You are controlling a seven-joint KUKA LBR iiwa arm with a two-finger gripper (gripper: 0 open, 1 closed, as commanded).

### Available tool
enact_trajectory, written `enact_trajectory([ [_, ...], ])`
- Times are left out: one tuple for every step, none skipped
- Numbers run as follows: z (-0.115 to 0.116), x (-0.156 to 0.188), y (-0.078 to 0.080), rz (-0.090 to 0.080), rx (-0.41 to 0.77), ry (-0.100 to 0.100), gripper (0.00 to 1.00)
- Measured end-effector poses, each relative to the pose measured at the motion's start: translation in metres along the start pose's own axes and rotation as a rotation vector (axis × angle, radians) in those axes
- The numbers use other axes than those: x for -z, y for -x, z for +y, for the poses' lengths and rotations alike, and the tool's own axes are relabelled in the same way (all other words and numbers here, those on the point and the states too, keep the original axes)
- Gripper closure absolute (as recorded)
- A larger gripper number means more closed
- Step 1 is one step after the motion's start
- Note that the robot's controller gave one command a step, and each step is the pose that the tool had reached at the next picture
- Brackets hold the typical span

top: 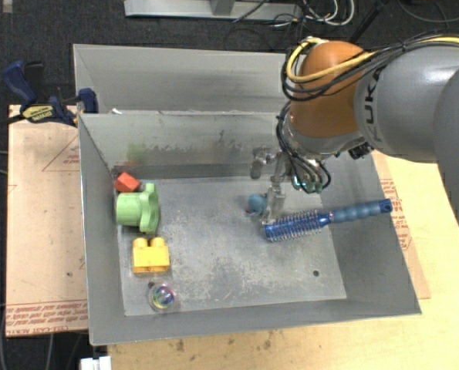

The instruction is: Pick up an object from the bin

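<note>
The tool (272, 200) hangs low in the right half of the grey metal bin (229, 272). Above it are the orange cover and looped cables of the grey arm (414, 106), which hide the tool's upper part. The metal parts at the tool's tip overlap one another and the things behind them, so I cannot tell whether the tool is apart or together. Nothing can be made out in its grip.

The tip stands over the bin floor between two things. Just to its left lies a small blue rounded thing (255, 203), partly covered by the tool and too small to identify. Just below and to its right lies a blue plastic hairbrush (322, 222). The brush's bristled head is nearest the tool, and its handle slants up to the right onto the bin's sloping wall. Whether the tool touches the brush head cannot be told.

The other things lie well apart from the tool, in a loose column along the left side of the floor. At the top is a small orange-red block (126, 182). Touching it from below is a pale green plastic cylinder with a wide flange (139, 209), lying on its side. Below that is a yellow plastic brick with studs (150, 255), and near the front left corner is a clear glassy ball (161, 297). The middle of the floor between this column and the tool is bare scratched metal.
</note>
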State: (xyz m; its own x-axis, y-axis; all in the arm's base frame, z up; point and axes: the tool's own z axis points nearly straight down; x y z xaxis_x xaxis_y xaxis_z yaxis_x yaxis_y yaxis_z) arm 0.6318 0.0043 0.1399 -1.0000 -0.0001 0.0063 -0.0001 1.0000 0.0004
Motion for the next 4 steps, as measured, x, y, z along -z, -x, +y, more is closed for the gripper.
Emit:
enact_trajectory([
  [-0.073,-0.074,-0.036,0.001,-0.048,-0.001,0.00],
  [-0.131,-0.038,-0.029,-0.013,-0.038,-0.003,0.00],
  [-0.102,-0.040,-0.027,-0.008,0.000,0.001,0.00],
  [-0.114,-0.070,-0.032,-0.004,-0.008,0.004,0.00],
])
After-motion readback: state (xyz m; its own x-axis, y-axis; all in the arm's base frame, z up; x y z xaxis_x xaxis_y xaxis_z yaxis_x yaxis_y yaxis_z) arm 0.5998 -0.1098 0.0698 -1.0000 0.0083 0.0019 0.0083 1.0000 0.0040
